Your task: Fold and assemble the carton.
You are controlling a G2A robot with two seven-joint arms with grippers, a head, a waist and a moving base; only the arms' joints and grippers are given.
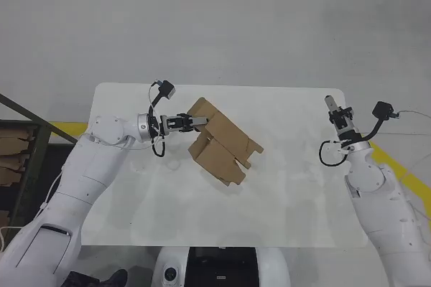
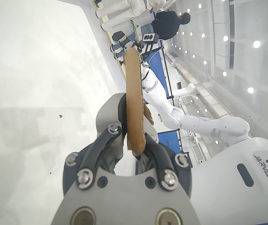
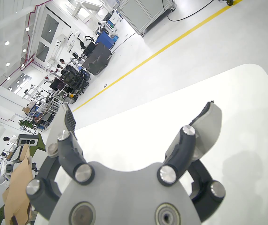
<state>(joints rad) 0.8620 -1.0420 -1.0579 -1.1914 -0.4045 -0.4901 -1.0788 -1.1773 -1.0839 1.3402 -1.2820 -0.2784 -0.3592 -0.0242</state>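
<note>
Carton [image 1: 223,147] gripped by your left gripper [image 1: 195,122], right gripper [image 1: 337,109] holding nothing.

From the top view you see the brown carton, partly folded, over the far middle part of the white table [image 1: 294,208]. The left gripper is closed on the flap nearest that arm, and the right gripper is well apart from it, above the table's far right corner. Whether the carton touches the table, I cannot tell. In the left wrist view you see both fingers pressed on a cardboard panel, which stands edge-on between them and reaches out past the fingertips. In the right wrist view your right gripper's fingers are spread wide over the table corner, and the carton shows far off, in the other gripper.
</note>
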